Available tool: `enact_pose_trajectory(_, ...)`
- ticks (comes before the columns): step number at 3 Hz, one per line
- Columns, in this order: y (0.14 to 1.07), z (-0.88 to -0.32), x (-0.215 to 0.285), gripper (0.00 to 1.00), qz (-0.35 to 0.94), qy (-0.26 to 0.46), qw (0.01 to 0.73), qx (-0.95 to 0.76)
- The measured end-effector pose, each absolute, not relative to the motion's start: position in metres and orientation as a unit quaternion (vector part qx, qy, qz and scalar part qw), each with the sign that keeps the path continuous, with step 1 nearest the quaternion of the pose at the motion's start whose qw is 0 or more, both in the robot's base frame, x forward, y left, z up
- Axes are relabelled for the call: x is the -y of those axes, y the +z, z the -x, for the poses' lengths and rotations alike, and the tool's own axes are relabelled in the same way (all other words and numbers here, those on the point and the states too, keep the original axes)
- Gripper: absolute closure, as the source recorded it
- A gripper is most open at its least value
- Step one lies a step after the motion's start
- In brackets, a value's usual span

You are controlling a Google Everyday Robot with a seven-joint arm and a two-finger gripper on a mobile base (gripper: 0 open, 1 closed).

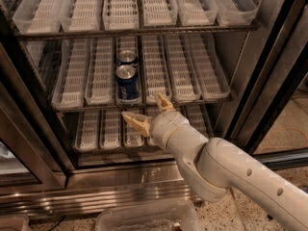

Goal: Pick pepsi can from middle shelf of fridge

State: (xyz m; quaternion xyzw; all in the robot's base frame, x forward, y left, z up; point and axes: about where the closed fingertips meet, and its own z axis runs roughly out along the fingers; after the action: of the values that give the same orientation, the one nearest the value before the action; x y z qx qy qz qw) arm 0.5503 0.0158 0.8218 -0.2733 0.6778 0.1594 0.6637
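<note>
The fridge (pixel 269 71) stands open with racks of white lane trays. On the middle shelf (pixel 202 76) two dark-blue cans sit in the third lane from the left, one behind the other. The front pepsi can (pixel 128 83) stands near the shelf's front edge; its twin (pixel 127 58) is right behind it. My gripper (pixel 143 112) is open and empty, fingers spread, just below and in front of the front can, at the level of the shelf's front rail. It does not touch the can.
The top rack (pixel 120 4) and bottom rack (pixel 96 129) hold empty white trays. The dark door frame (pixel 29 129) runs down the left, the stainless base (pixel 96 196) lies below. A clear plastic bin (pixel 144 218) sits on the floor in front.
</note>
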Motion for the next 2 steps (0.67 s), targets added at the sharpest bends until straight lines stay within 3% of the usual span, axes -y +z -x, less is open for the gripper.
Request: enact_pose_trajectory(2,0.825,-0.568,-0.014,0.21,0.277,0.153,0.671,-0.671)
